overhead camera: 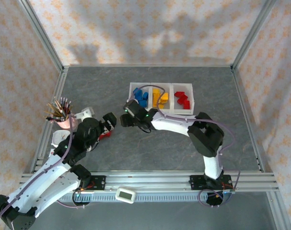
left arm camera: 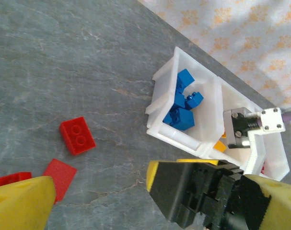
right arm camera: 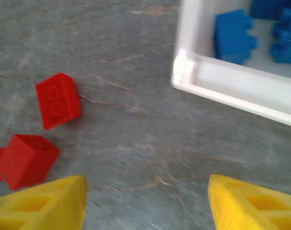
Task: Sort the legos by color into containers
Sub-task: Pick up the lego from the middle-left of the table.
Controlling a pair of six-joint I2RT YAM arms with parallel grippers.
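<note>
- Top view: I had the left gripper (overhead camera: 111, 120) and the right gripper (overhead camera: 125, 117) almost tip to tip, just short of the bins (overhead camera: 162, 84). From up there I could not tell how wide either stood. Beyond the right fingers, blue bricks (overhead camera: 141, 97), yellow bricks (overhead camera: 160, 97) and red bricks (overhead camera: 182, 100) lay in separate bins. A cup (overhead camera: 64, 123) of pencils stood well apart from the left fingers.
- Left wrist: the left fingers (left arm camera: 20, 203) were spread wide, gripping nothing. A two-stud brick (left arm camera: 77, 135) lay ahead of the finger on the view's left, with a thick red piece (left arm camera: 59, 175) just beside its tip. The bin of blue bricks sat farther ahead, toward the other finger.
- Right wrist: the right fingers (right arm camera: 44, 206) stood apart with bare table between them and held nothing. The two-stud brick and another red piece (right arm camera: 25, 160) lay ahead of the finger on the view's left, and the blue bin's corner lay ahead of the other.
</note>
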